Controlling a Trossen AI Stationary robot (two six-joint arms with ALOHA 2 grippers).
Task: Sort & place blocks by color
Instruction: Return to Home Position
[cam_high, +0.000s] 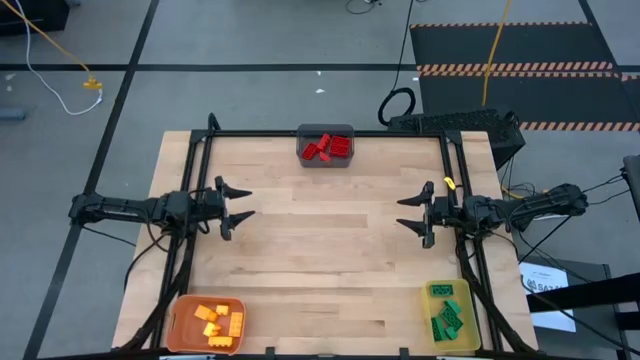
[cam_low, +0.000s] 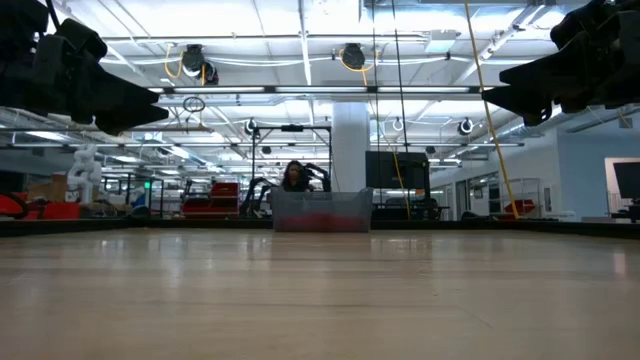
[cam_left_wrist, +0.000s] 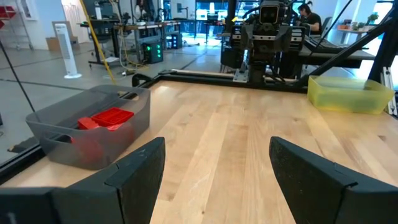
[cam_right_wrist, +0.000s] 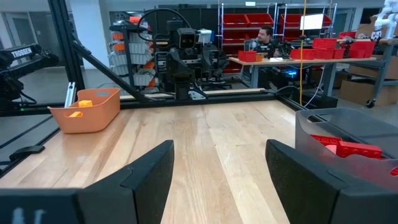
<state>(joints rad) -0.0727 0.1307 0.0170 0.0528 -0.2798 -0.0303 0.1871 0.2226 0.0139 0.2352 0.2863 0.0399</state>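
Several red blocks (cam_high: 327, 147) lie in the gray bin (cam_high: 326, 131) at the table's far edge; they also show in the left wrist view (cam_left_wrist: 106, 118) and the right wrist view (cam_right_wrist: 348, 147). Several yellow-orange blocks (cam_high: 217, 321) lie in the orange bin (cam_high: 180, 325) at the near left. Several green blocks (cam_high: 448, 320) lie in the yellow bin (cam_high: 446, 290) at the near right. My left gripper (cam_high: 243, 203) is open and empty above the table's left side. My right gripper (cam_high: 404, 212) is open and empty above the right side.
The bare wooden tabletop (cam_high: 320, 240) lies between the two grippers. A black frame (cam_high: 320, 134) runs along the table's far edge and sides. A person (cam_right_wrist: 264, 34) sits at a bench in the room beyond the table.
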